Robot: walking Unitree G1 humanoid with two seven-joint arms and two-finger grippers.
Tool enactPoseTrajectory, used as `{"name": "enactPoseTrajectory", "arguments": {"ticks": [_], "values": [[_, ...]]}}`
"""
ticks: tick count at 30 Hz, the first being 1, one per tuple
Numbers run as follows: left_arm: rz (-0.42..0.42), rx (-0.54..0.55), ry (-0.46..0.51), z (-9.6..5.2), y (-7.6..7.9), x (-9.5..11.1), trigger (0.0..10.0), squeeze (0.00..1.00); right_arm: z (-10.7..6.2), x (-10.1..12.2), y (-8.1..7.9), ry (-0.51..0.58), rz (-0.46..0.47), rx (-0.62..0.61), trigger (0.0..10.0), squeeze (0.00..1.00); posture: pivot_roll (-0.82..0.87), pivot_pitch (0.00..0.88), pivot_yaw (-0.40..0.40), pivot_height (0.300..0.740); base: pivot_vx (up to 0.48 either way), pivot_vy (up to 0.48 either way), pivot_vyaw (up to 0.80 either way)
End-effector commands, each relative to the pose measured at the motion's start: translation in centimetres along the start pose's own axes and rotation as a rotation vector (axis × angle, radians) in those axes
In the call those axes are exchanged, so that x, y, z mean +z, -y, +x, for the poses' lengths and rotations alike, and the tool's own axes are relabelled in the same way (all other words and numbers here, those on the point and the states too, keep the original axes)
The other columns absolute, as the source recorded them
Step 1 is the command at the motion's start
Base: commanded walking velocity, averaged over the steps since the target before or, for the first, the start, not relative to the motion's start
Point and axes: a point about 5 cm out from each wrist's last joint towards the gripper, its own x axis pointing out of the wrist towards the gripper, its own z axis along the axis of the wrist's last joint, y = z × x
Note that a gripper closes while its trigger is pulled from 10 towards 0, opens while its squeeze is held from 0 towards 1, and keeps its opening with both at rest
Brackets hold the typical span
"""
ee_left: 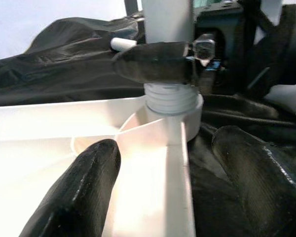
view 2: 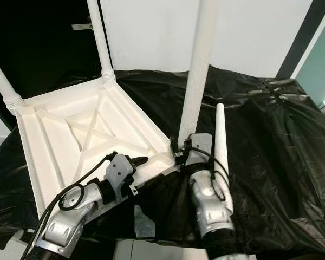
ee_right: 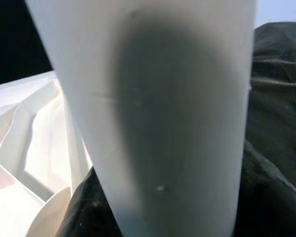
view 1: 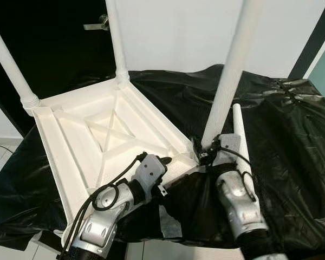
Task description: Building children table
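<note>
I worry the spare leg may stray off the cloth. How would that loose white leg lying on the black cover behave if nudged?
The loose leg is a smooth round tapered tube, so it would probably roll, curving rather than going straight. It looks like hollow plastic, likely light and stiff. The crumpled black cover beneath might slow it.

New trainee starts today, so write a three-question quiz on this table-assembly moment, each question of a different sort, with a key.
1. True or false: the white tabletop lies underside up on the black cover.
2. How many legs stand upright in the tabletop's corners, counting the near leg?
3. Multiple choice: the loose leg lies
A. inside the tabletop
B. on the cover beside the right arm
C. on the floor

Key
1. True.
2. Three; the right gripper is at the base of the near one, the left gripper's jaws open around the tabletop's edge.
3. B.
</note>
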Motion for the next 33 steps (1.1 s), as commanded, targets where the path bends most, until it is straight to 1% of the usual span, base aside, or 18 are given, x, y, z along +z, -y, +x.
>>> {"name": "enactPoseTrajectory", "arguments": {"ticks": [1, 8, 9, 10, 12, 15, 17, 18, 19, 20, 21, 22, 24, 25, 27, 29, 30, 33], "values": [[0.006, 0.113, -0.011, 0.0, -0.6, 0.0, 10.0, 0.0, -0.7, -1.5, -0.2, -0.083, 0.017, -0.006, 10.0, 0.0, -0.01, 0.0, -0.038, 0.74, 0.0, 0.0, 0.0], [0.023, 0.107, -0.015, -0.1, -0.7, 0.1, 10.0, 0.0, -1.0, -1.2, 0.0, -0.079, 0.008, -0.015, 10.0, 0.0, -0.01, 0.0, -0.033, 0.74, 0.0, 0.0, 0.0], [0.024, 0.107, -0.016, -0.1, -0.7, 0.1, 10.0, 0.0, -1.0, -1.0, 0.0, -0.07, 0.004, -0.012, 10.0, 0.34, -0.01, 0.0, -0.033, 0.74, 0.0, 0.0, 0.0], [0.027, 0.106, -0.018, -0.1, -0.6, 0.1, 10.0, 0.0, -1.0, -0.8, 0.0, -0.06, 0.007, 0.0, 10.0, 1.0, -0.01, 0.0, -0.031, 0.74, 0.0, 0.0, 0.0], [0.028, 0.103, -0.018, -0.1, -0.5, 0.2, 10.0, 0.0, -1.2, -0.4, 0.2, -0.034, 0.008, 0.037, 10.0, 1.0, -0.01, 0.0, -0.031, 0.74, 0.0, 0.0, 0.0], [0.028, 0.102, -0.018, -0.2, -0.5, 0.2, 10.0, 0.0, -1.4, -0.2, 0.3, -0.026, 0.01, 0.055, 10.0, 1.0, -0.01, 0.0, -0.029, 0.74, 0.0, 0.0, 0.0], [0.033, 0.099, -0.019, -0.2, -0.6, 0.3, 10.0, 0.0, -1.7, 0.2, 1.1, -0.008, 0.006, 0.139, 10.0, 1.0, 0.0, 0.0, -0.025, 0.74, 0.0, 0.0, 0.0], [0.038, 0.098, -0.02, -0.2, -0.6, 0.3, 10.0, 0.0, -1.8, 0.4, 1.6, -0.001, -0.011, 0.176, 10.0, 1.0, 0.0, 0.0, -0.022, 0.74, 0.0, 0.0, 0.0], [0.038, 0.098, -0.02, -0.2, -0.6, 0.3, 10.0, 0.0, -1.8, 0.4, 1.6, -0.001, -0.011, 0.176, 10.0, 1.0, 0.0, 0.0, -0.022, 0.74, 0.0, 0.0, 0.0], [0.042, 0.096, -0.021, -0.2, -0.7, 0.3, 10.0, 0.0, -1.9, 0.5, 1.9, 0.002, -0.014, 0.209, 10.0, 1.0, 0.0, 0.0, -0.022, 0.74, 0.0, 0.0, 0.0], [0.045, 0.094, -0.023, -0.2, -0.7, 0.3, 10.0, 0.0, -2.0, 0.6, 2.2, -0.002, -0.023, 0.247, 10.0, 0.68, 0.0, 0.0, -0.021, 0.74, 0.0, 0.0, 0.0], [0.046, 0.093, -0.023, -0.3, -0.8, 0.4, 10.0, 0.0, -2.0, 0.6, 2.5, -0.002, -0.044, 0.285, 10.0, 0.0, 0.0, 0.0, -0.021, 0.74, 0.0, 0.0, 0.0], [0.053, 0.09, -0.024, -0.3, -0.9, 0.4, 10.0, 0.0, -2.0, 0.7, 2.9, -0.018, -0.071, 0.397, 10.0, 0.0, 0.0, 0.0, -0.016, 0.74, 0.0, 0.0, 0.0], [0.053, 0.09, -0.024, -0.3, -0.9, 0.4, 10.0, 0.0, -2.0, 0.7, 2.9, -0.018, -0.071, 0.397, 10.0, 0.0, 0.0, 0.0, -0.016, 0.74, 0.0, 0.0, 0.0], [0.048, 0.083, -0.018, -0.2, -0.9, 0.5, 10.0, 0.0, -1.8, 0.9, 3.3, -0.022, -0.096, 0.456, 10.0, 0.0, 0.0, 0.0, -0.015, 0.74, 0.0, 0.0, 0.0], [0.046, 0.063, -0.01, -0.1, -0.8, 0.7, 10.0, 0.0, -1.2, 1.0, 3.7, -0.044, -0.135, 0.532, 10.0, 0.0, 0.0, 0.0, -0.014, 0.74, 0.0, 0.0, 0.0], [0.052, 0.056, -0.009, 0.0, -0.8, 0.7, 10.0, 0.0, -0.9, 1.0, 3.9, -0.053, -0.145, 0.552, 10.0, 0.0, 0.0, 0.0, -0.014, 0.74, 0.0, 0.0, 0.0], [0.056, 0.052, -0.01, 0.0, -0.8, 0.7, 10.0, 0.0, -0.8, 1.0, 4.0, -0.059, -0.15, 0.566, 10.0, 0.0, 0.0, 0.0, -0.014, 0.74, 0.0, 0.0, 0.0]]}}
